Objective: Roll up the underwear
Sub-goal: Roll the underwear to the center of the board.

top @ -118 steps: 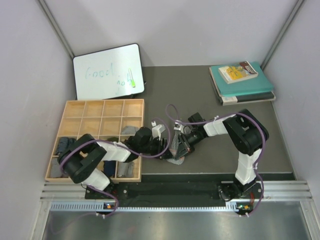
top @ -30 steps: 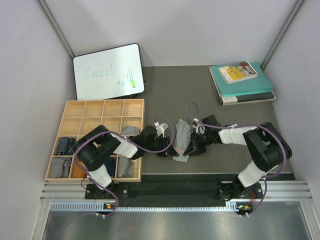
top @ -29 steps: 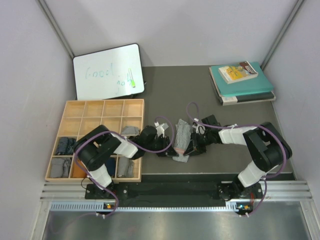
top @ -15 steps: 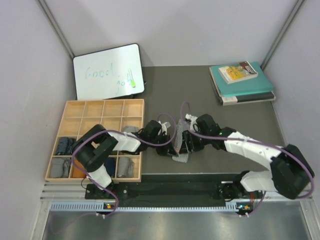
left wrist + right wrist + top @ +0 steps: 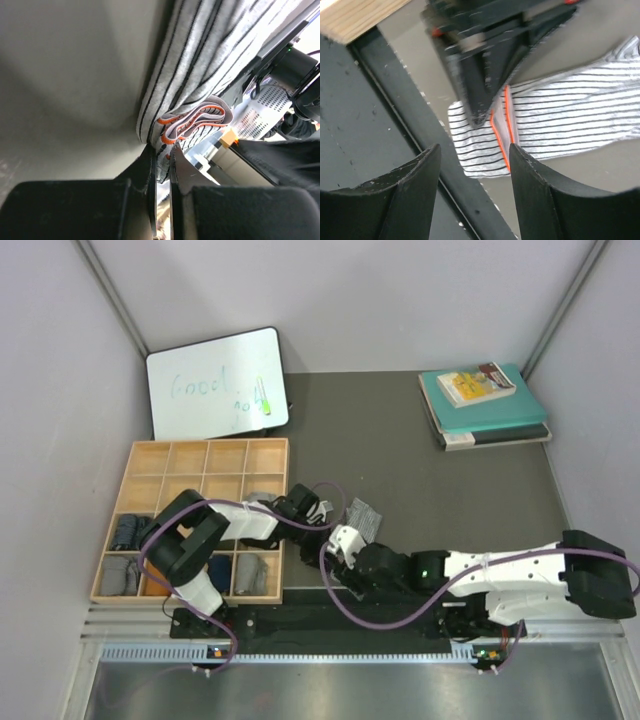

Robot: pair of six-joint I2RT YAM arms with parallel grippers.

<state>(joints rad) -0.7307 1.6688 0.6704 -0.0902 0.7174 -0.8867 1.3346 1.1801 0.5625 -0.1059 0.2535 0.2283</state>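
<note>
just right of the wooden tray, the left gripper pinches the striped underwear by its fold while the right gripper hangs released, so a one-sided tug could unroll it.

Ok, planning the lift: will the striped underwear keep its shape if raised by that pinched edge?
Probably not: the striped underwear bunches into folds where the left gripper pinches it, so it should sag. It looks thin, likely light. With the right gripper open and off it, the far end may drag.

right claw: released, pulled back | left claw: pinched shut on striped underwear
</note>
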